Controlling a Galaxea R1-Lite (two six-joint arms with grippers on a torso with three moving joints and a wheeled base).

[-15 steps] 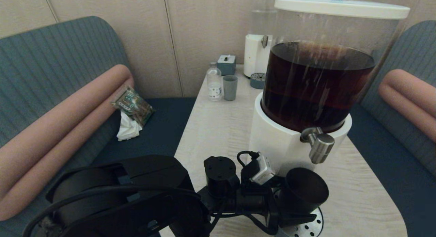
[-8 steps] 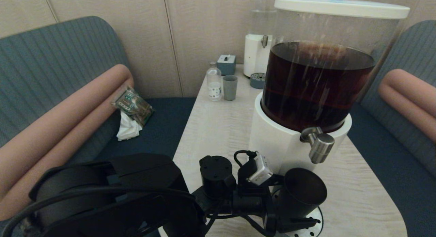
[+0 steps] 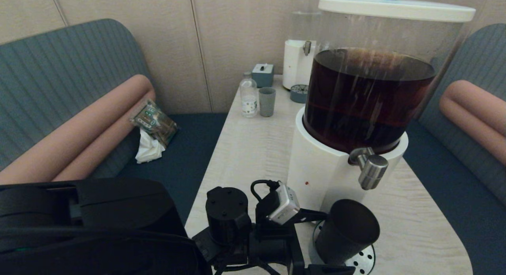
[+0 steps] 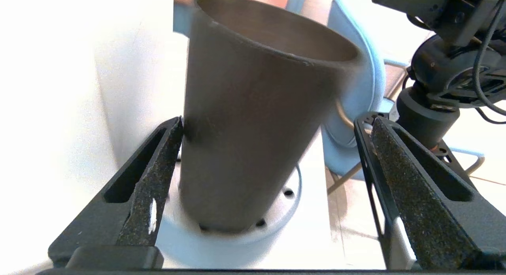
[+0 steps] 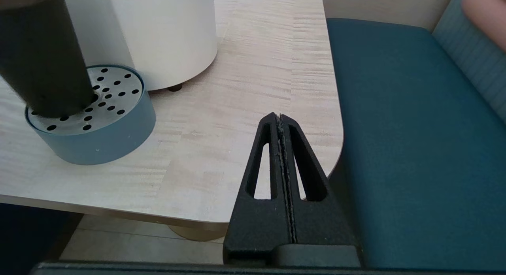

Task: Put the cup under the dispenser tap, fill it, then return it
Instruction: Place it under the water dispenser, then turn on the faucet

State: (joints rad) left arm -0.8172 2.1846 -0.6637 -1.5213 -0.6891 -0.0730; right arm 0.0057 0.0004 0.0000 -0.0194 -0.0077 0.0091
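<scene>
The dark tapered cup point(image 3: 348, 231) stands on the round perforated drip tray point(image 3: 363, 260), leaning a little, just below and in front of the steel dispenser tap point(image 3: 371, 170) of the big dispenser with dark liquid point(image 3: 367, 97). My left gripper point(image 4: 274, 123) is open around the cup point(image 4: 253, 121). One finger point(image 4: 158, 176) touches the cup's side, and the other point(image 4: 411, 188) stands well clear of it. My right gripper point(image 5: 280, 119) is shut on nothing and hangs over the table's near right corner, with the cup point(image 5: 39, 57) and the tray point(image 5: 95, 121) beside it.
At the far end of the table point(image 3: 253, 148) stand a clear-liquid dispenser point(image 3: 302, 42), a grey-blue cup point(image 3: 267, 101), a small bottle point(image 3: 248, 95) and a small box point(image 3: 263, 74). Padded benches flank the table. A packet and a tissue point(image 3: 152, 129) lie on the left bench.
My left arm has drawn back toward me and its gripper has let go of the cup. The cup has settled lower on the drip tray.
</scene>
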